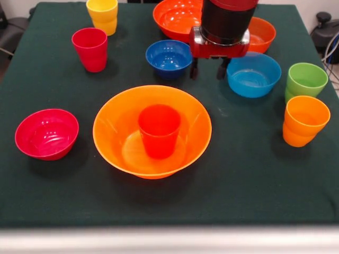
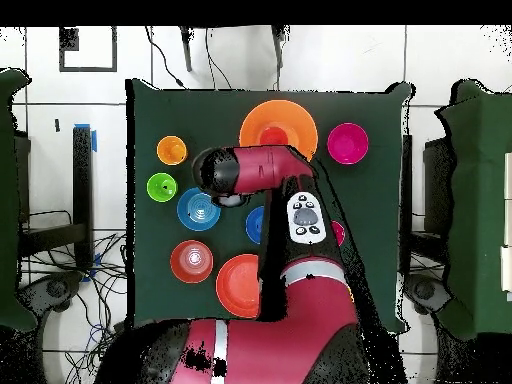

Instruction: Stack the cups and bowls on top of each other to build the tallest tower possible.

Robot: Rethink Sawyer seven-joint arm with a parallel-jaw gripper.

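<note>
Table (image 1: 254,185) inspection, nearest items first: we find the large orange bowl (image 1: 114,143) at the centre front, upright, with the red-orange cup (image 1: 159,130) standing upright inside it, mouth up; this is the only stacked pair we record. Level with it, the magenta bowl (image 1: 46,133) sits well apart at the left, and the orange cup (image 1: 304,120) at the right, with the green cup (image 1: 305,80) just behind and a small gap apart from it. Farther back, the crimson cup (image 1: 90,48) stands at the left, the dark blue bowl (image 1: 169,57) near the middle and the light blue bowl (image 1: 253,74) to its right. We note the gripper (image 1: 207,69) hanging between these two blue bowls, its two dark fingers (image 1: 194,67) spread apart and holding nothing, tips clear of the cloth. At the far edge stand the yellow cup (image 1: 103,16), the big red-orange bowl (image 1: 175,20) and a smaller orange-red bowl (image 1: 264,33), both bowls partly hidden behind the arm (image 2: 262,168).
</note>
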